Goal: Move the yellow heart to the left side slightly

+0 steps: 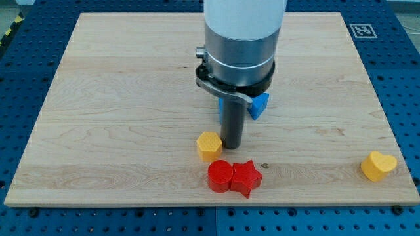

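While my tip (232, 145) rests on the pale wooden counter (118, 98), it stands just beside a small yellow hexagonal block (209, 145), which lies at its nine o'clock, so close that I cannot tell whether they touch. This arm carries no fingers, only the straight dark rod, so nothing is held. At six o'clock from my tip, near it, a red round cylinder block (220, 176) and a red star block (246, 177) sit touching each other. At about one o'clock, partly hidden behind the rod's housing, is a blue block (260, 104) of unclear shape. The yellow heart block (378, 165) lies well apart at four o'clock, near the counter's lower right corner.
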You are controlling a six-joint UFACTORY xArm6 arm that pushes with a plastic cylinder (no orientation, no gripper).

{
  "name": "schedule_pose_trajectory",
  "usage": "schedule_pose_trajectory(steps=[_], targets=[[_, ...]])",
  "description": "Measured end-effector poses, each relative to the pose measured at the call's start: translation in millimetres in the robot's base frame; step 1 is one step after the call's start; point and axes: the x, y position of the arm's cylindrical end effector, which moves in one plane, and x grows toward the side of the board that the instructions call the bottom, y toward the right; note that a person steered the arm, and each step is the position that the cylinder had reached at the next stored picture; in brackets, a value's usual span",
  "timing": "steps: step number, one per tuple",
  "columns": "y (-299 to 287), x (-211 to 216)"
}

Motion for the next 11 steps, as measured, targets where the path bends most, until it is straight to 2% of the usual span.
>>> schedule_pose_trajectory(steps=[3,4,5,7,8,9,10,11], targets=[[239.0,-14.9],[288.6,12.3],[294.2,39.1],[231.0,39.4],[240.6,40.2],[250.9,62.5],[238.4,71.1],[207.9,38.7]])
